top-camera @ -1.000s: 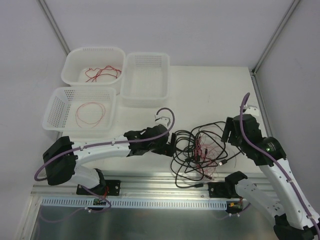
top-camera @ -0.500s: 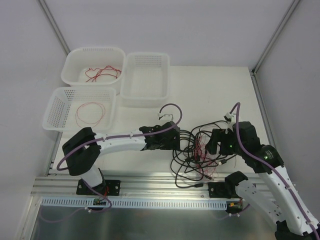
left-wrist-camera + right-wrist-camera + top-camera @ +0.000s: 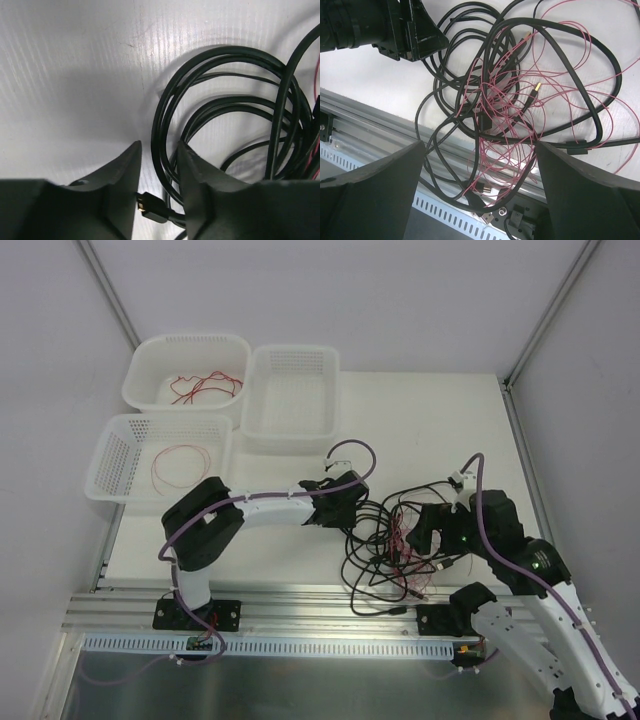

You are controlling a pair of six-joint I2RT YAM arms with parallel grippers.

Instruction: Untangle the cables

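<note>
The cables [image 3: 400,540] lie in one tangle near the table's front edge: black loops with plug ends, and thin red wires [image 3: 405,532] threaded through them. My left gripper [image 3: 352,512] is at the tangle's left edge. In the left wrist view its jaws [image 3: 160,150] stand narrow around strands of black cable [image 3: 225,50], with a wide stretch of table showing beside the left finger. A black plug [image 3: 152,209] lies deeper between them. My right gripper [image 3: 422,537] hovers wide open above the tangle [image 3: 485,117], holding nothing [image 3: 480,195].
Three white baskets stand at the back left: one [image 3: 140,380] and another [image 3: 110,455] hold red wires, while the third [image 3: 255,390] holds nothing. A metal rail [image 3: 300,605] runs along the front edge, and some black loops hang over it [image 3: 445,165].
The left gripper has reached right onto the tangle's left edge and its jaws have narrowed around black cable. The right gripper has moved left over the tangle and opened wider.
</note>
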